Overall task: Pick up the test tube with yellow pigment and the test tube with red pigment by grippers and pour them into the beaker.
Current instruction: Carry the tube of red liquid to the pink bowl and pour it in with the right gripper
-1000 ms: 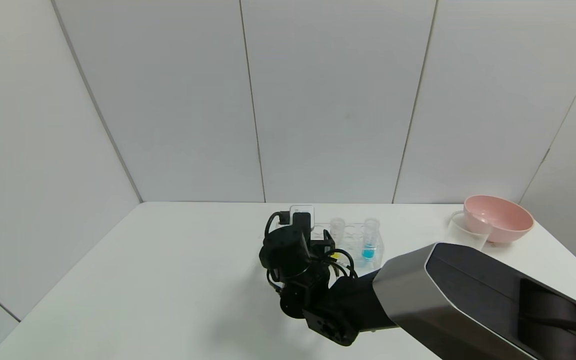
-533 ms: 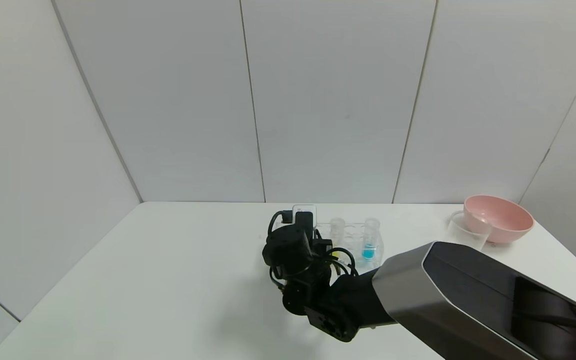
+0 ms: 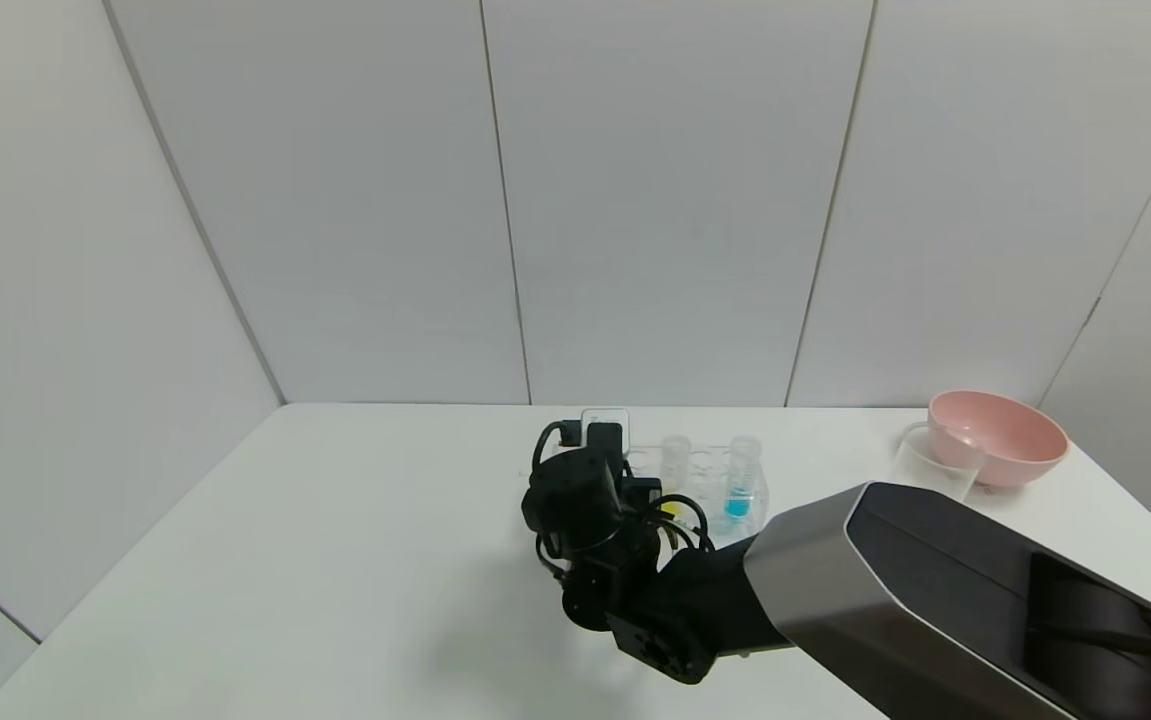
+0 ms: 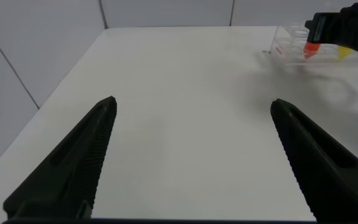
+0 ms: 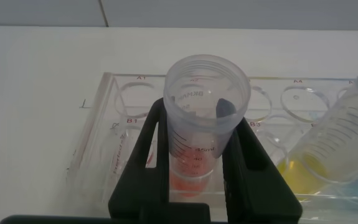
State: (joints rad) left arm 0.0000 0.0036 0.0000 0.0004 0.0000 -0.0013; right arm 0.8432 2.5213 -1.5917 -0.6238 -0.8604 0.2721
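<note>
The left gripper (image 4: 191, 155) hovers, fingers apart, over the white table's (image 3: 335, 560) bare left half. Near the far edge, the right gripper (image 5: 194, 155) clamps the clear red-tipped test tube (image 5: 200, 124) standing in a clear plastic rack (image 5: 104, 124) lettered A1, B1. A yellow-tipped tube (image 5: 328, 155) leans beside it. The clear handled beaker (image 3: 930, 462) touches a pink bowl (image 3: 1000, 435) toward the far right corner.

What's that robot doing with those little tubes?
The right tool has shut on the test tube with red pigment, which stands upright in the clear rack. The test tube with yellow pigment waits beside it. The beaker stands off to the right by a pink bowl. The left tool hangs open over bare table.
</note>
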